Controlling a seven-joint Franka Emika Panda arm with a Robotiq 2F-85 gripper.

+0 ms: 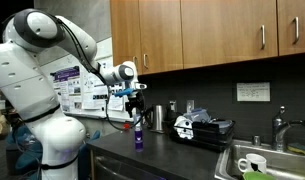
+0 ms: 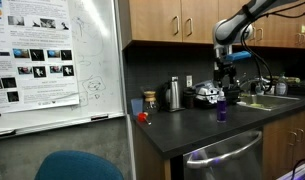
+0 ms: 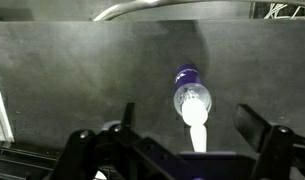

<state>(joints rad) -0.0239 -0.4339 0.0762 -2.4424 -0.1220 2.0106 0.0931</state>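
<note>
Dark counter (image 1: 182, 152) runs along under the cabinets, with the big white arm (image 1: 52, 70) reaching out over its left end. Progress-wise, nothing's been grabbed yet: the claw (image 1: 135, 99) hovers with its jaws spread wide and empty. The small purple bottle (image 1: 138, 139) stands upright near the counter's front edge, straight below the claw and clear of it. In the wrist view the bottle (image 3: 191, 100) sits between the two fingers, slightly right of middle.
</note>
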